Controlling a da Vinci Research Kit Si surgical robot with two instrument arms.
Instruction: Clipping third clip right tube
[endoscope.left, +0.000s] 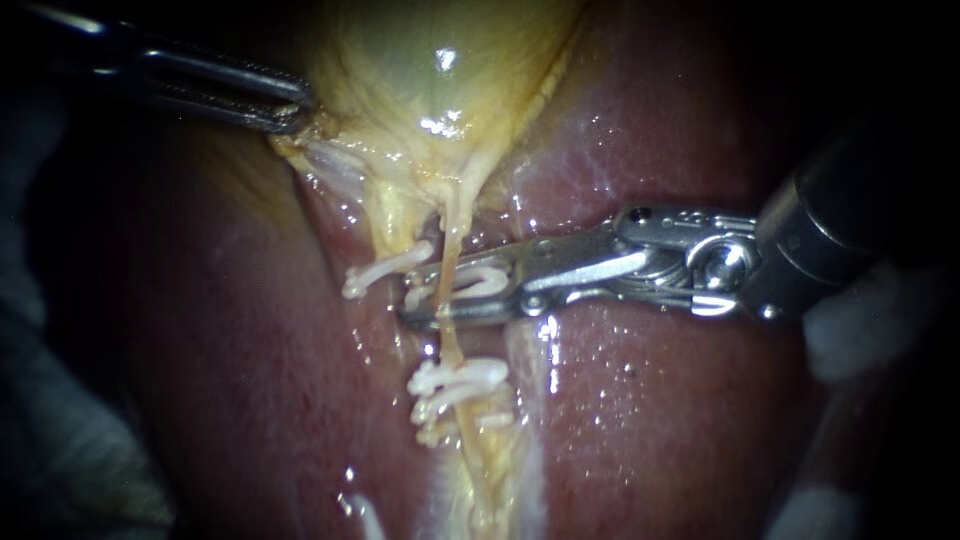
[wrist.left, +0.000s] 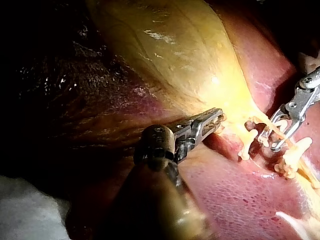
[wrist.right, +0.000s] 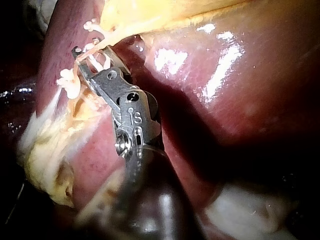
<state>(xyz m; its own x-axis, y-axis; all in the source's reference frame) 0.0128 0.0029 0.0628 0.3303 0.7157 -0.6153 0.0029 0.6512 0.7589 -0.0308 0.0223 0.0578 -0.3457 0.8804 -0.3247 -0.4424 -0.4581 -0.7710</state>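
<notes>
Two white plastic clips (endoscope.left: 455, 385) already sit on the thin yellowish right tube (endoscope.left: 452, 348), at six o'clock from the right instrument (endoscope.left: 422, 297), whose narrow jaws hold a third white clip (endoscope.left: 485, 283) around it, apparently unclosed. The left instrument (endoscope.left: 290, 110) has its jaws gripping the pale yellow gallbladder (endoscope.left: 420, 70).

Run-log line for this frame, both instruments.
left instrument: jaws shut on pale yellow gallbladder | right instrument: jaws open, holding unclosed white clip around thin tan right tube | cluster of white clips below

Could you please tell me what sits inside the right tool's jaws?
A white clip is held between both jaws of the right tool, with the thin tube crossing through it. The jaws are open, and the clip has not locked.
</notes>
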